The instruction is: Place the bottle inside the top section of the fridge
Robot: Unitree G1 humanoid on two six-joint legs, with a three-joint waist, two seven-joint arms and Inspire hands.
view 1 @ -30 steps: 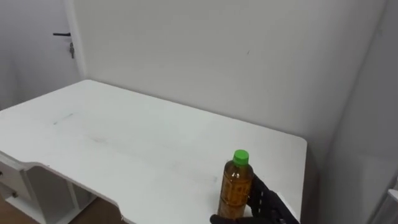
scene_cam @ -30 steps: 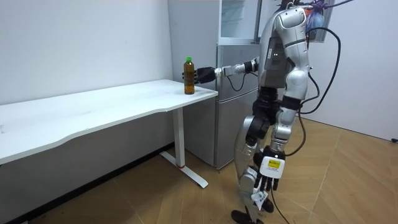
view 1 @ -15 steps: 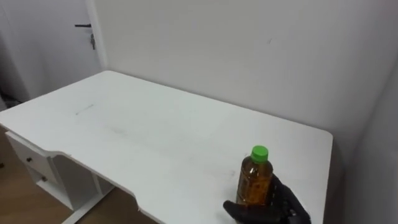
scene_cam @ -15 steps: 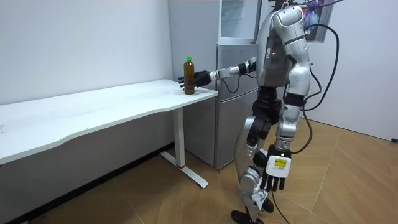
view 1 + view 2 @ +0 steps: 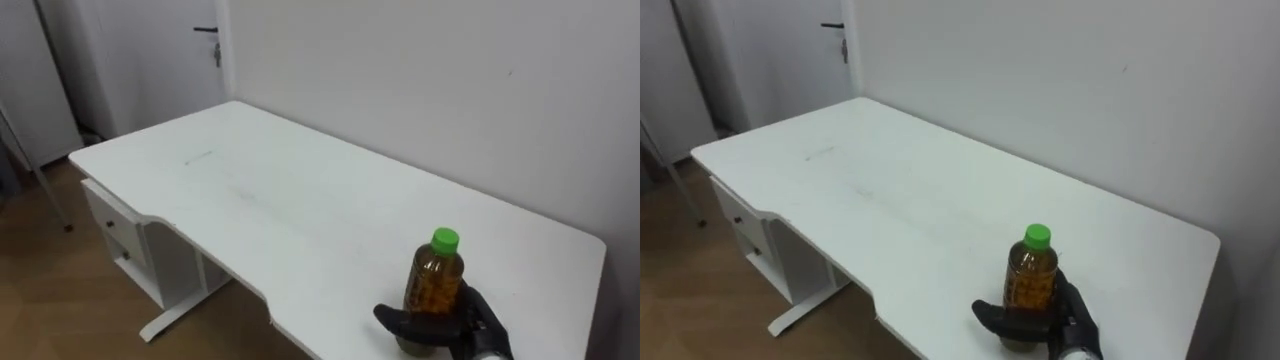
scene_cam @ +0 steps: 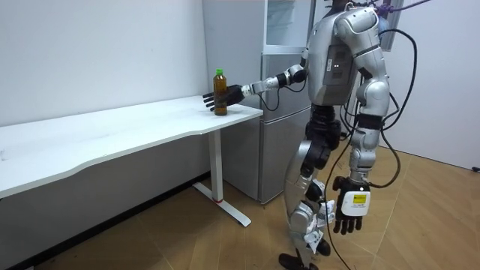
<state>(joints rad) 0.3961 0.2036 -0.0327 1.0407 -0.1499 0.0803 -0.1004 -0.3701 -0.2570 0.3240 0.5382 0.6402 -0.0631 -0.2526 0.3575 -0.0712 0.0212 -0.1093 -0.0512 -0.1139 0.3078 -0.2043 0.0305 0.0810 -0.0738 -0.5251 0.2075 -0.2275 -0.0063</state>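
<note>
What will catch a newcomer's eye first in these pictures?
The green-capped bottle of amber drink, near the white table's right end, with the black right hand open round it. In the room view, the fridge stands beside the table's end, and the left hand hangs open at the robot's side.

The bottle (image 5: 1030, 282) of amber liquid is shown upright on the white table (image 5: 890, 190), near its corner. Its lower part is flanked by the open black right hand (image 5: 1064, 326), which enters from the lower right. The fingers (image 5: 1072, 305) are stretched out along the bottle's right side, and the thumb (image 5: 992, 316) is held out across its front from the right. The green cap (image 5: 1037, 236) is seen above the fingers, clear of them. Well beyond the fingers to the left, the bare tabletop is extended toward a door handle (image 5: 832, 26). Drawers (image 5: 740, 232) are visible beneath the far end, over a wooden floor (image 5: 700, 300).
</note>
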